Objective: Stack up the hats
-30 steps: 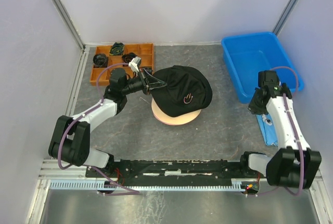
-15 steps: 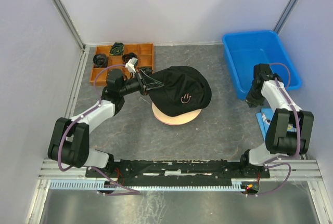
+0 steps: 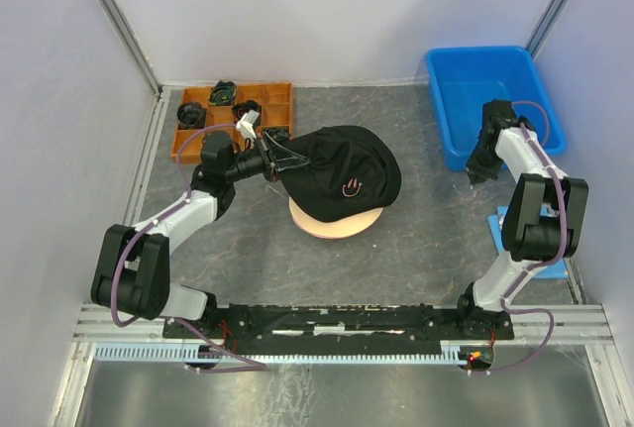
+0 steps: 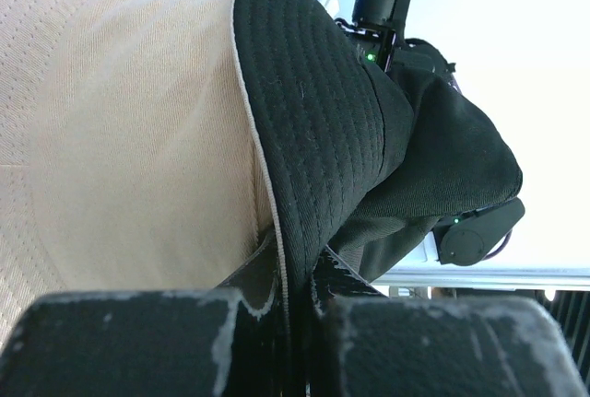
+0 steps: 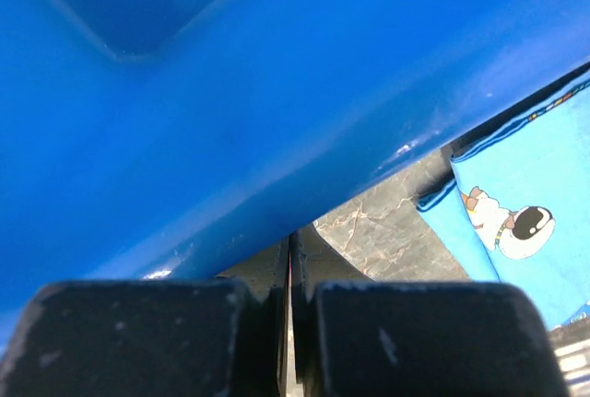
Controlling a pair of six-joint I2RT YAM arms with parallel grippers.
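A black hat [image 3: 342, 171] with a small smiley lies on top of a pale pinkish-beige hat [image 3: 335, 221] in the middle of the table. My left gripper [image 3: 281, 160] is shut on the left edge of the black hat's brim. In the left wrist view the stitched black brim [image 4: 313, 121] runs up from between the fingers of the left gripper [image 4: 297, 263], with a beige hat [image 4: 111, 139] beside it. My right gripper [image 3: 475, 173] is shut on nothing, low against the front wall of the blue bin [image 3: 492, 100]. The right wrist view has the right gripper [image 5: 290, 263] under the bin wall [image 5: 230, 93].
An orange divided tray [image 3: 269, 100] with dark coiled bundles stands at the back left. A blue cloth [image 3: 500, 221] with an astronaut print [image 5: 525, 222] lies on the table by the right arm. Grey walls close in the left, back and right.
The right arm has swung back toward the blue bin, and the bin has shifted toward the back wall. The left gripper has drawn the black hat's brim slightly left.
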